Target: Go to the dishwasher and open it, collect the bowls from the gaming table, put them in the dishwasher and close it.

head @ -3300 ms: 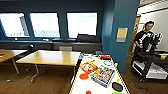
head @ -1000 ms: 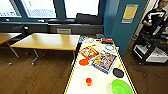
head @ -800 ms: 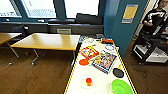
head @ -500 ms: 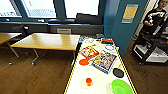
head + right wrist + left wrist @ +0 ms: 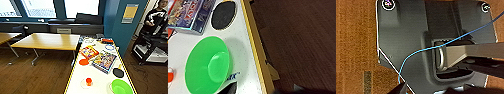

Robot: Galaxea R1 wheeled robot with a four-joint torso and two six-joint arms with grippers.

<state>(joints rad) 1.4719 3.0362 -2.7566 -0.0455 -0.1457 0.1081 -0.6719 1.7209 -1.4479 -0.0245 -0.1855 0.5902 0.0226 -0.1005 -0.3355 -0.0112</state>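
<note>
Can't tell our finger state on either arm. Below the right wrist: green bowl (image 5: 207, 65) on the gaming table (image 5: 100, 80), blue lettering beside it unreadable. Black disc (image 5: 223, 15) just beyond, then a board-game box (image 5: 104, 61), title illegible. Orange bowl (image 5: 84, 61) mid-table. Wooden table (image 5: 47, 41) alongside; a person (image 5: 155, 20) by a cart. Poster (image 5: 129, 13) text unreadable.
</note>
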